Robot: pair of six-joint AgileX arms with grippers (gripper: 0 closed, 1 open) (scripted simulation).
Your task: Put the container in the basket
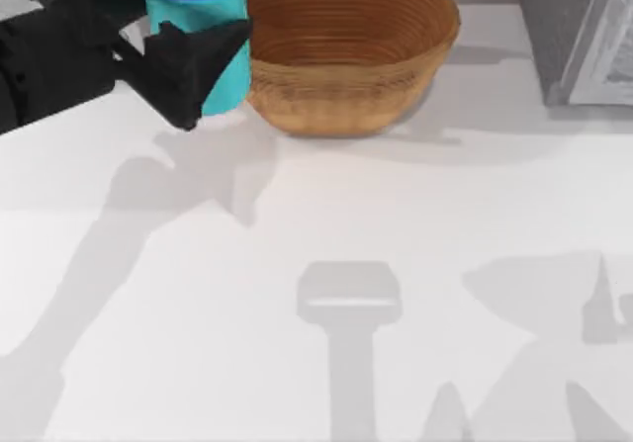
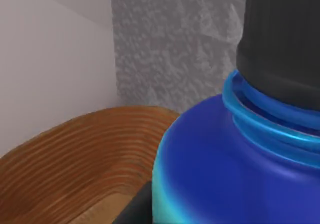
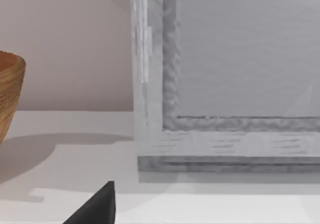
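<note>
The container (image 1: 198, 27) is clamped in the left gripper (image 1: 203, 61), up off the table just beside the basket (image 1: 346, 51), outside its near rim. Let go now and it'd clip the rim and tumble out. Right gripper's finger state, can't tell.

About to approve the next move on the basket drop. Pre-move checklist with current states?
1. Container held by left end effector: ok, black fingers clamp its turquoise body.
2. Container lifted off the table: ok, it hangs at about rim height.
3. Container over the basket opening: not ok, it sits beside the basket's left rim, outside it.
4. Basket interior free: cannot tell fully; the part visible in the top view holds nothing.
5. Cap on the container: ok, black cap in place in the left wrist view.
6. Right end effector out of the way: ok, near the grey box.
</note>
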